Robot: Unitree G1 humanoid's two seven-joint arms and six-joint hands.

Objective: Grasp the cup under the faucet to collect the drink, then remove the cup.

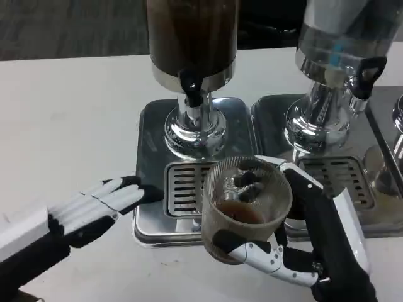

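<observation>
We see the cup [247,211], a clear ribbed one, with a shallow pool of dark drink in its bottom. It sits low and right of centre, over the front edge of the left tray [151,182], forward and a bit right of the faucet [192,88]. The right hand [296,245] holds it: a thumb wraps the near wall from below, and fingers [252,179] show dark through the far side. Whether the cup touches the tray or hangs just above it, we cannot tell.

Behind the cup we have the slotted grille [184,189] set in that tray, partly hidden by the cup's rim. Up from there stands the chrome base [195,129] of the dispenser [192,38], its tank full of dark liquid, the black faucet pointing down at the grille.

Over on the left, the left hand [104,204] lies flat and empty, fingers stretched out side by side, their tips reaching over the tray's left edge. Its white and black forearm runs off the lower left corner.

To the right we spot a second dispenser [340,38] with a clear tank and its own black tap [365,75], standing on a second tray [271,116] just beside the first. A third chrome piece [398,119] peeks in at the far right edge. All of it stands on the white table [69,113].
</observation>
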